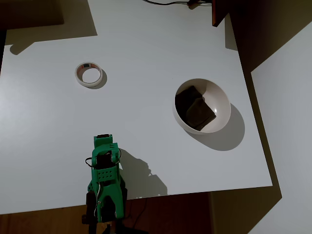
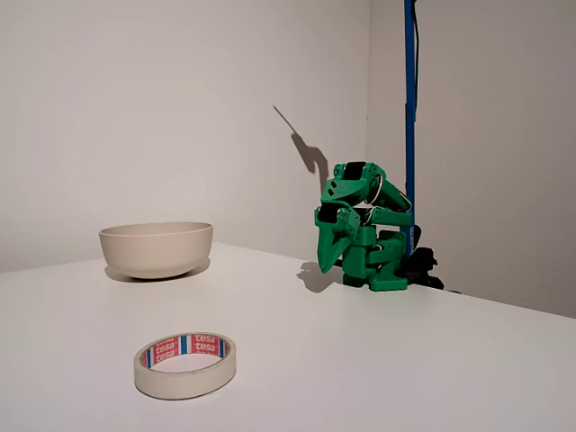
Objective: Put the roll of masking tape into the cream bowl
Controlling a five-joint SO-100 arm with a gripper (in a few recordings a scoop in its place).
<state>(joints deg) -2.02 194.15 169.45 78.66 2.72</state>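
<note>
The roll of masking tape point(image 1: 88, 74) lies flat on the white table point(image 1: 146, 48), hole upward, in the upper left of the overhead view; in the fixed view it point(image 2: 185, 364) sits nearest the camera, its inner core printed with red, blue and white lettering. It is well apart from everything else. The cream bowl point(image 1: 222, 100) stands upright toward the table's right side in the overhead view, and inside it rests a dark brown blocky lump point(image 1: 195, 108). From the fixed view the bowl point(image 2: 157, 248) is seen side-on at the left, and its contents are hidden by its side.

The green arm point(image 1: 105, 183) is folded up on itself at the table's lower edge in the overhead view, well away from both tape and bowl. In the fixed view the gripper point(image 2: 328, 259) points down toward the tabletop; its jaws seem closed together with nothing between them, though the angle makes this hard to confirm.

The tabletop is plain, matte white and casts hard shadows of the arm, bowl and tape. Pale walls point(image 2: 180, 108) meet in a corner behind the arm, where a blue upright pole point(image 2: 409, 108) rises. Dark wooden floor point(image 1: 273, 29) shows around the table in the overhead view.
</note>
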